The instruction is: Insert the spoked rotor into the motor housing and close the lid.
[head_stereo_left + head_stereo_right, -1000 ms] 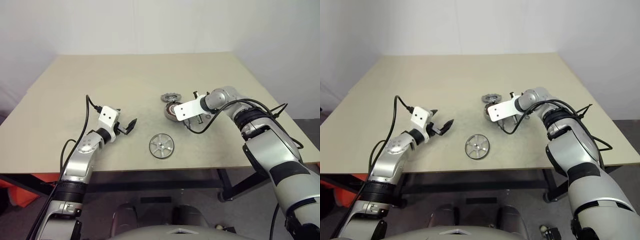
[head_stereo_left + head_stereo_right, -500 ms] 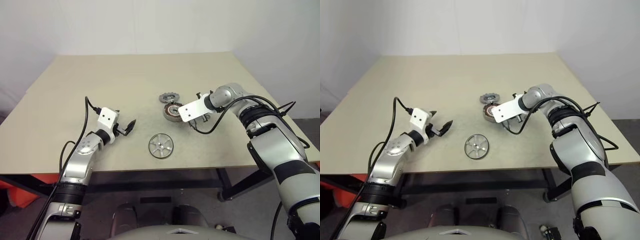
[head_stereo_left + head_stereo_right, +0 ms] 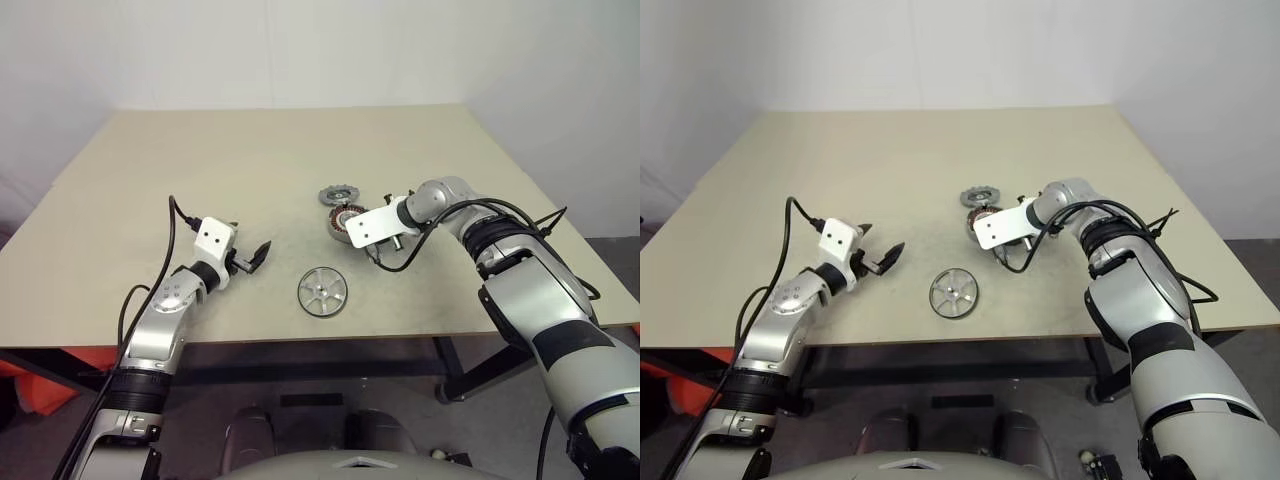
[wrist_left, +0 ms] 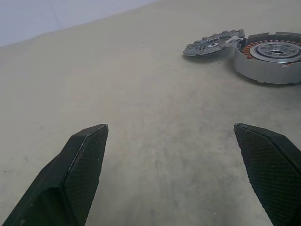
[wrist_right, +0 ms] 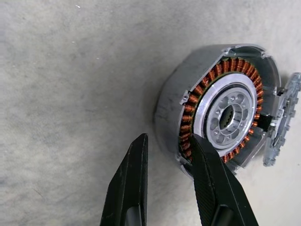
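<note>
**A:** Right wrist view has the motor housing point(image 5: 221, 108) sitting flat on the beige worktop point(image 3: 250, 160). You can look straight into it: copper windings in a ring around a silver centre, and nothing sitting in the cavity.

**B:** So what's the right end effector point(image 5: 168, 143) doing with it?

**A:** Its two black fingers point(image 5: 134, 165) straddle the housing's outer wall, one outside on the grey shell, the other over the windings inside. The gap between them is narrow, but I honestly can't tell if they're actually pinching the wall or just poised on either side of it.

**B:** And the lid?

**A:** The lid point(image 3: 338, 194) is lying on the worktop right up against the far side of the housing, looks like it's touching. In the left wrist view it seems a bit tilted, one edge leaning at the housing.

**B:** Rotor?

**A:** The spoked rotor point(image 3: 322, 291) lies flat by itself, nearer the front edge of the worktop, well apart from the housing and roughly between the two arms. Nobody's touching it.

**B:** Left arm?

**A:** The left end effector point(image 3: 252, 257) hovers over bare worktop off to the left, jaws spread wide and carrying nothing, pointing toward the parts.
</note>
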Tool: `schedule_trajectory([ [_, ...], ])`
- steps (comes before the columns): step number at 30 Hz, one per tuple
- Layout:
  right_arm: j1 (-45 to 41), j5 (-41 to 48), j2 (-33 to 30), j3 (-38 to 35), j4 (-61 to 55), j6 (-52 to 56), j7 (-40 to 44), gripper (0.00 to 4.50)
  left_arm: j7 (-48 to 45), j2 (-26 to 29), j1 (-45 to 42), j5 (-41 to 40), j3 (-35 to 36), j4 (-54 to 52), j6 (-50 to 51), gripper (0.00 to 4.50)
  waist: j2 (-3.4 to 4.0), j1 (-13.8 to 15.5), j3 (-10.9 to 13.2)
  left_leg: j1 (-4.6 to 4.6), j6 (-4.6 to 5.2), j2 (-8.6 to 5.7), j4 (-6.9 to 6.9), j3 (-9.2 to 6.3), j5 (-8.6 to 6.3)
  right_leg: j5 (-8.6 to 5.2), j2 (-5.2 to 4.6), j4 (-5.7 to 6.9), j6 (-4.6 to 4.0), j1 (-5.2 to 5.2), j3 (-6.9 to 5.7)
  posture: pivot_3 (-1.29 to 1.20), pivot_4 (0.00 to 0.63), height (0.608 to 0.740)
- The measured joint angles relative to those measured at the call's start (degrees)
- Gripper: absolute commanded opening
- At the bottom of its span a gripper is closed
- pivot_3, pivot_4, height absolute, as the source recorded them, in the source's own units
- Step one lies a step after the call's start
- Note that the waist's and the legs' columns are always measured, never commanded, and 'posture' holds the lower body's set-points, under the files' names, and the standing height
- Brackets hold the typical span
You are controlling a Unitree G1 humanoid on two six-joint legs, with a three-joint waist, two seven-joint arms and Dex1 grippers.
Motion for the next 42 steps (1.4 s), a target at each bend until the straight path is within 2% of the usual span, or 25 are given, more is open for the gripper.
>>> schedule_trajectory([
  [3, 0.0, 0.1, -0.3, -0.3, -0.4, -0.5, 0.9, 0.04, 0.2, 0.0, 0.1, 0.0, 0.1, -0.1, 0.0, 4.50, -0.01, 0.0, 0.0, 0.08, 0.00, 0.01, 0.00, 0.00, 0.00, 0.00, 0.01, 0.00, 0.00, 0.06, 0.00, 0.00, 0.000, 0.740],
  [18, 0.5, 0.2, -0.6, -0.3, -0.4, -0.1, -0.1, 0.04, 0.4, -0.1, 0.1, 0.0, 0.0, -0.3, 0.0, 4.50, 0.01, 0.0, 0.0, 0.07, -0.01, 0.00, 0.00, 0.00, 0.00, 0.00, 0.00, 0.03, 0.00, 0.04, 0.00, 0.00, 0.000, 0.740],
  [22, 0.5, 2.4, -2.6, -2.1, -1.8, -0.8, 3.7, 0.04, 0.4, -0.1, 0.1, 0.0, 0.0, -0.3, 0.0, 4.50, 0.01, 0.1, 0.0, -0.07, 0.02, 0.00, 0.00, 0.00, -0.01, 0.00, 0.00, -0.01, 0.00, -0.05, 0.00, 0.00, 0.000, 0.740],
  [26, 1.4, 5.6, -4.6, -3.4, -6.4, -1.9, 8.8, 0.04, 0.4, -0.2, 0.1, 0.0, 0.0, -0.3, 0.0, 4.50, 0.01, 0.1, 0.0, -0.12, 0.08, 0.00, 0.00, 0.01, -0.05, 0.00, 0.01, -0.04, -0.01, -0.08, -0.02, 0.00, 0.000, 0.740],
  [32, 8.4, 11.0, -6.6, -4.3, -17.0, -0.8, 16.6, 0.04, 0.4, -0.3, 0.1, 0.1, -0.1, -0.3, -0.1, 4.50, 0.00, 0.1, 0.0, -0.11, 0.09, 0.00, 0.05, 0.01, -0.05, 0.00, 0.00, -0.01, 0.00, -0.07, -0.01, 0.00, 0.000, 0.740],
  [42, 13.7, 12.3, -9.5, -4.3, -27.4, 2.7, 18.0, 0.04, 0.3, -0.2, 0.1, 0.1, -0.1, -0.2, -0.1, 4.50, -0.01, 0.3, 0.0, -0.09, 0.09, -0.01, 0.09, 0.00, -0.04, 0.00, -0.01, -0.01, 0.01, -0.02, -0.01, 0.00, 0.000, 0.740],
])
